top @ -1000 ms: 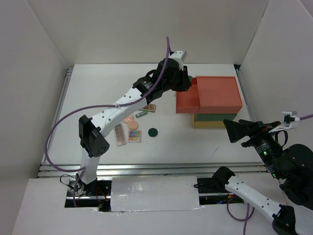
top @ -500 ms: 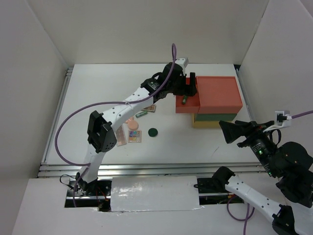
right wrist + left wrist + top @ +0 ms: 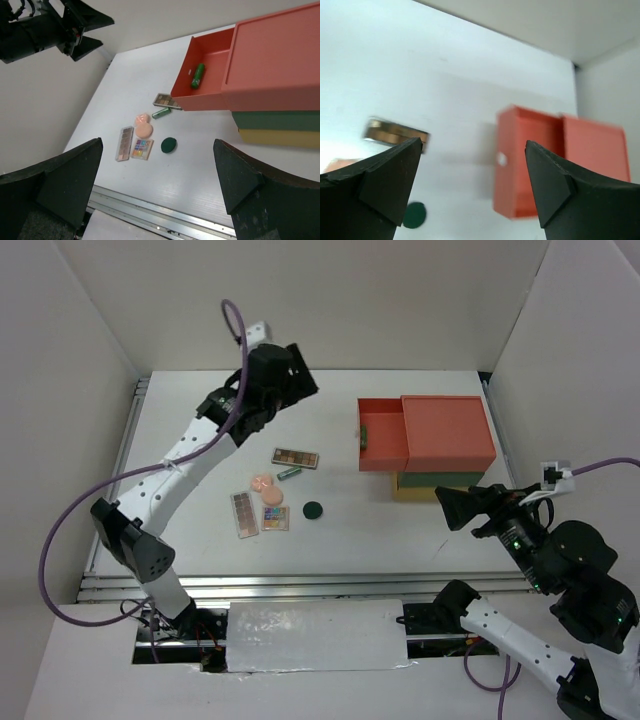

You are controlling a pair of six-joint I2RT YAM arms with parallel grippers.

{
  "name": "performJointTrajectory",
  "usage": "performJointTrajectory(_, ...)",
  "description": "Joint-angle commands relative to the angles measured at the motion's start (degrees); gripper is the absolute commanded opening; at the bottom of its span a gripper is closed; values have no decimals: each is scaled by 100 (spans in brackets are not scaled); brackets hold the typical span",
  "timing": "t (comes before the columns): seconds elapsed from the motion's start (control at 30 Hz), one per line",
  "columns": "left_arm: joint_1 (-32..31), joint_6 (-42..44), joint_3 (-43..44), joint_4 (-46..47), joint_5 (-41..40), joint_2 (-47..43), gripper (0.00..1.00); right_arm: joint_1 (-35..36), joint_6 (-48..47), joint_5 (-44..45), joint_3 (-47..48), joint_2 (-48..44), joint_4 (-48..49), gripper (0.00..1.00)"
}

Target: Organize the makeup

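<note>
My left gripper (image 3: 290, 380) hangs open and empty, high over the back left of the table. One green tube (image 3: 197, 75) lies in the pulled-out red drawer (image 3: 382, 435). The remaining makeup lies left of the box: a long palette (image 3: 296, 456), a second green tube (image 3: 290, 473), two peach compacts (image 3: 262, 482) (image 3: 272, 497), another long palette (image 3: 243, 513), a small square multicoloured palette (image 3: 275, 518) and a dark green disc (image 3: 313, 509). High at the right, my right gripper (image 3: 450, 505) is open and empty too.
The drawer box (image 3: 447, 432) has a red top level with green and yellow levels (image 3: 440, 480) beneath. White walls enclose the table on three sides. A metal rail (image 3: 165, 220) runs along the near edge.
The left gripper opened over the red drawer and let a green tube go into it. It then swung back to the left and up. The right gripper edged a little left.
</note>
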Motion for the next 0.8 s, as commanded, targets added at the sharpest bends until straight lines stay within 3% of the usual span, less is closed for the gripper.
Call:
performJointTrajectory(0.0, 472, -910, -736, -719, -869, 154, 95, 34, -56, -156, -138, 215, 410, 100)
performJointTrajectory(0.17, 675, -577, -976, -710, -641, 619, 93, 34, -56, -244, -305, 303, 533, 100)
performJointTrajectory(0.37, 737, 1354, -1142, 36, 686, 1182, 96, 43, -179, -638, -630, 224, 743, 100)
performJointTrajectory(0.47, 763, 2372, -1745, 509, 1132, 1051, 99, 43, -346, -999, -788, 137, 867, 100)
performJointTrajectory(0.63, 1000, 2815, -2680, 1547, 2038, 769, 99, 43, -443, -1307, -929, 171, 1139, 100)
performJointTrajectory(0.77, 1062, 3026, -2655, 1505, 2295, 1120, 88, 43, -469, -1544, -938, 294, 1149, 100)
